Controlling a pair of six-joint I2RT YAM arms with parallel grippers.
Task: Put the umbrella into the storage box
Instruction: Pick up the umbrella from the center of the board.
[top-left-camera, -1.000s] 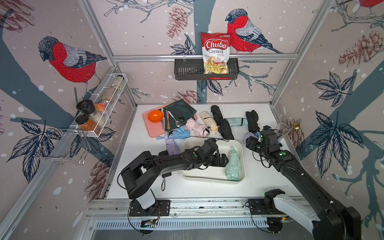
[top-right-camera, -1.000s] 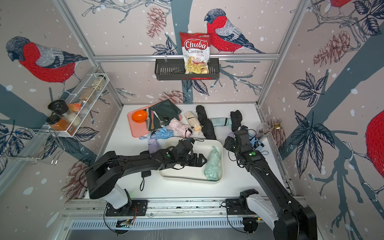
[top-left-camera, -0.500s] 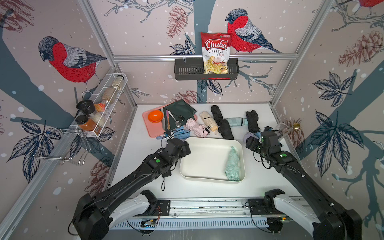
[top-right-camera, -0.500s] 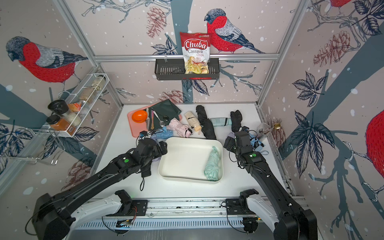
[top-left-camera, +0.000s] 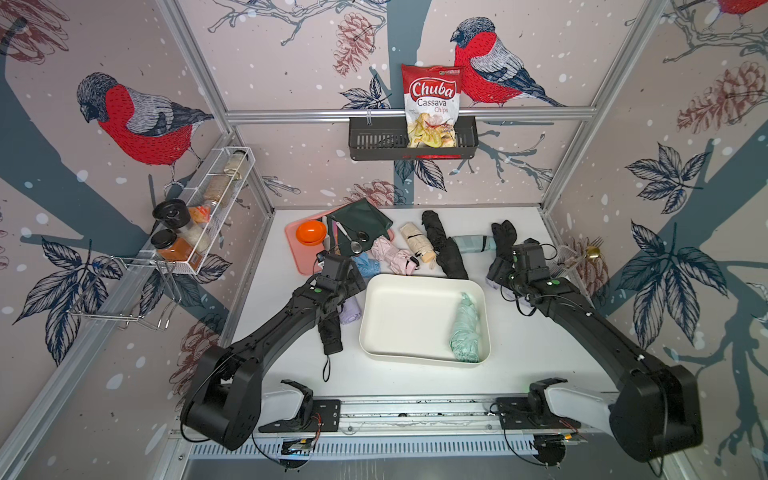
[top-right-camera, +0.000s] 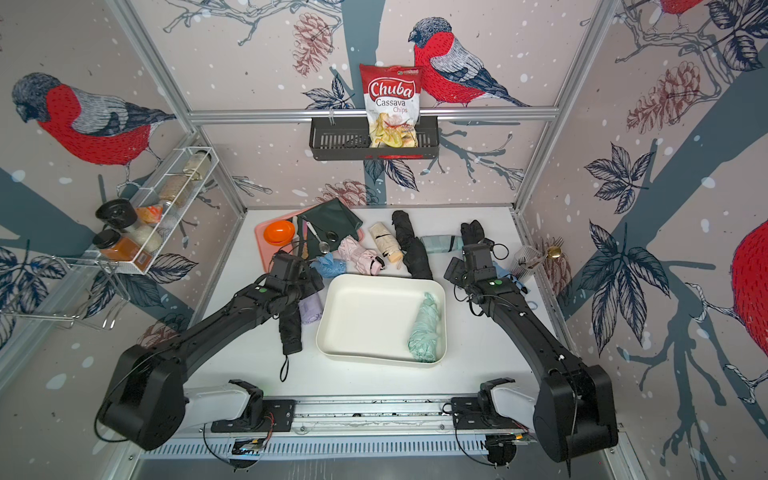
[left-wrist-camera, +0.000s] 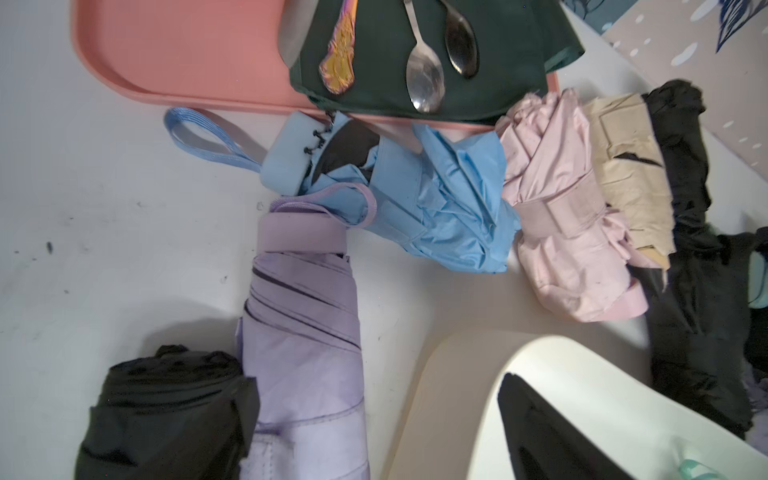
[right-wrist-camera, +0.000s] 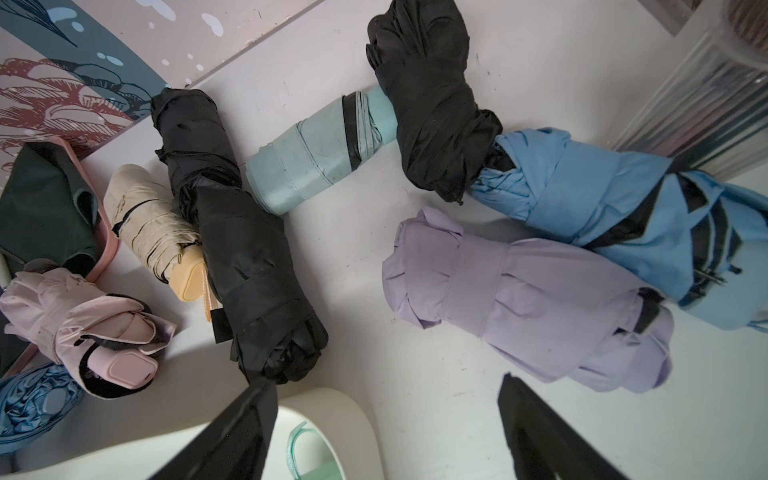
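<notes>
Left gripper and right gripper gape empty beside the off-white plastic storage box; the soft, light lilac folded umbrella likely suits a mid-body pinch.

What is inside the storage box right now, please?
The storage box holds one folded mint umbrella, lying along its right wall. The rest of its floor is bare. Anything beneath that umbrella is covered.

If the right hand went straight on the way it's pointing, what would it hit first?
The right hand would probably meet bare white tabletop first, between the long black folded umbrella and the lilac folded umbrella; depth is unclear.
</notes>
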